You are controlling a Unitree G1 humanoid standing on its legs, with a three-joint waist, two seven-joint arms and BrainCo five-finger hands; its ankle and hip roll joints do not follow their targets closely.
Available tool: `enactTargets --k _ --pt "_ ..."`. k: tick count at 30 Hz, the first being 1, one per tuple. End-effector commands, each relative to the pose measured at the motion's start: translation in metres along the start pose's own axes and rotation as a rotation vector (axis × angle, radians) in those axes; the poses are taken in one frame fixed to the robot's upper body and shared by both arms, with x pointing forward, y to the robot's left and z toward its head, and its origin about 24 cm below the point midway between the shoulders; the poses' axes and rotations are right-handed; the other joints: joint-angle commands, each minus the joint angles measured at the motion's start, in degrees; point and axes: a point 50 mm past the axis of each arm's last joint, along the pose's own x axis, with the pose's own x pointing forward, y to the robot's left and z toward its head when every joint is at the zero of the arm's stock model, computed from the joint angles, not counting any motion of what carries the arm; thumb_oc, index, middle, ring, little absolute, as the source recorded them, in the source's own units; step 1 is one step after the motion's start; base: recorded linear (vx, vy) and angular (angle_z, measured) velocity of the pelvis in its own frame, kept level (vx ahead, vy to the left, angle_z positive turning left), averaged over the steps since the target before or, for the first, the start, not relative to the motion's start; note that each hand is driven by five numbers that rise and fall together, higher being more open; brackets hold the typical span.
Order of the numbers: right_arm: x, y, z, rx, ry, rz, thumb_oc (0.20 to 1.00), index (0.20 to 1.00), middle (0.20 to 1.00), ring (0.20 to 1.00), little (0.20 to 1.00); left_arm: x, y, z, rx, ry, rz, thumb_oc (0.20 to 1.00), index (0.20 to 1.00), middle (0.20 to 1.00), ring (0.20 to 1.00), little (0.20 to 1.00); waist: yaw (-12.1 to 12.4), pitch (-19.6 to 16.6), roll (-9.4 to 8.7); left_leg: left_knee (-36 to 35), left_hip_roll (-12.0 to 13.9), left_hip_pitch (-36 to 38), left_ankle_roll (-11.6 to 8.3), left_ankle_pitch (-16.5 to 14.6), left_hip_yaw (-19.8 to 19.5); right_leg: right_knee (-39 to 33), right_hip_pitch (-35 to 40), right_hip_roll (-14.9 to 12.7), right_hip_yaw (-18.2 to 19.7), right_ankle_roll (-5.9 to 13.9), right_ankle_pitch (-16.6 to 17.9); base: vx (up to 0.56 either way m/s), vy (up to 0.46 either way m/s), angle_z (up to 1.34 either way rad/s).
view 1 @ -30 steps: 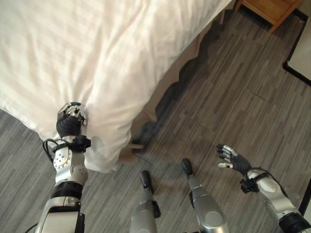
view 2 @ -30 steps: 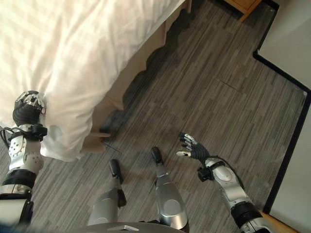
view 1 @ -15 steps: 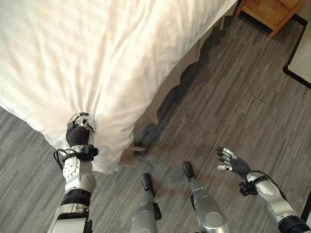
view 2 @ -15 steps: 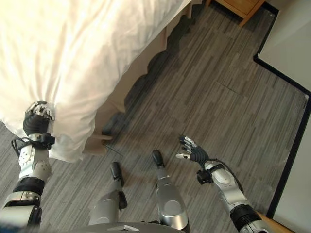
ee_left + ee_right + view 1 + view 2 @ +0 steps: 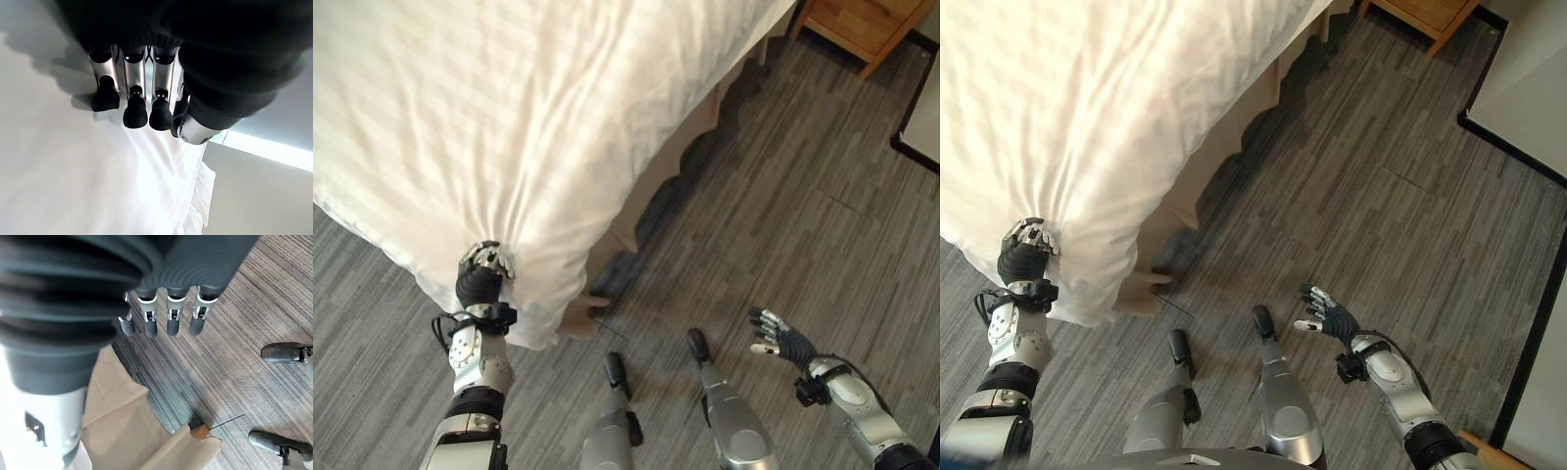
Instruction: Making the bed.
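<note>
Grey floor [image 5: 783,206]; left hand [image 5: 481,273] grips duvet [image 5: 509,127] corner.

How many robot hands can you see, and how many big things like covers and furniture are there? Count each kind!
Robot hands: 2, the left hand bunching the cover and the right hand over the floor
White duvets: 1
Beige bed skirts: 1
Wooden nightstands: 1
Total: 5

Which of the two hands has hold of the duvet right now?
The left hand: its fingers are curled into the white duvet at the bed's corner. The right hand hangs open over the floor.
</note>
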Motion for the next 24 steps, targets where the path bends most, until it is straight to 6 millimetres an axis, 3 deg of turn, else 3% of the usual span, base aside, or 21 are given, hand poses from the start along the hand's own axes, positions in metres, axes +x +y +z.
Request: enactTargets --k 1,6,9,10,15,20,24 --pt "0.008 0.007 0.013 0.046 -0.091 0.002 1.000 1.000 1.000 1.000 1.000 -0.095 0.058 -0.088 0.015 0.510 0.300 0.200 0.200 0.200 0.200 0.200 0.7 1.0 -4.23 0.7 0.8 2.0 -2.64 -0.1 -0.2 1.3 -2.4 -1.6 -2.6 2.03 -1.2 0.00 0.000 0.00" --pt "0.011 0.009 0.014 0.031 -0.086 0.010 1.000 1.000 1.000 1.000 1.000 -0.104 0.060 -0.094 0.110 0.595 0.285 0.200 0.200 0.200 0.200 0.200 0.7 1.5 -4.41 0.7 0.9 2.0 -2.61 -0.1 -0.1 1.3 -2.5 -1.5 -2.5 2.02 -1.1 0.00 0.000 0.00" --pt "0.013 0.009 0.016 0.022 -0.090 0.017 1.000 1.000 1.000 1.000 1.000 -0.118 0.061 -0.106 0.213 0.718 0.244 0.200 0.200 0.200 0.200 0.200 0.7 1.7 -4.60 0.7 1.0 2.0 -2.59 0.0 0.0 1.3 -2.5 -1.5 -2.5 1.99 -1.1 0.00 0.000 0.00" --pt "0.015 0.011 0.019 0.016 -0.098 0.028 1.000 1.000 1.000 1.000 1.000 -0.132 0.060 -0.116 0.306 0.825 0.195 0.200 0.200 0.200 0.200 0.200 0.7 1.8 -4.82 0.7 1.1 2.0 -2.62 0.0 0.2 1.2 -2.6 -1.4 -2.4 2.00 -0.9 0.00 0.000 0.00" --pt "0.015 0.014 0.019 0.011 -0.097 0.036 1.000 1.000 1.000 1.000 1.000 -0.159 0.059 -0.131 0.364 0.959 0.154 0.200 0.200 0.200 0.200 0.200 0.8 1.6 -5.16 0.7 1.2 1.9 -2.60 0.0 0.3 1.2 -2.8 -1.3 -2.2 2.02 -1.0 0.00 -0.001 -0.01" --pt "0.013 0.015 0.014 0.018 -0.077 0.028 1.000 1.000 1.000 1.000 1.000 -0.165 0.064 -0.129 0.340 0.957 0.193 0.200 0.200 0.200 0.200 0.200 1.3 1.6 -5.12 0.7 1.1 1.7 -2.62 0.0 -0.2 1.2 -2.6 -1.3 -2.5 1.94 -1.1 0.00 -0.010 0.03" --pt "0.012 0.014 0.011 0.026 -0.066 0.023 1.000 1.000 1.000 1.000 1.000 -0.158 0.066 -0.123 0.315 0.899 0.211 0.200 0.200 0.200 0.200 0.200 1.7 1.4 -4.93 0.7 0.9 1.7 -2.55 0.0 -0.5 1.1 -2.4 -1.3 -2.8 1.89 -1.2 0.00 0.000 0.00"
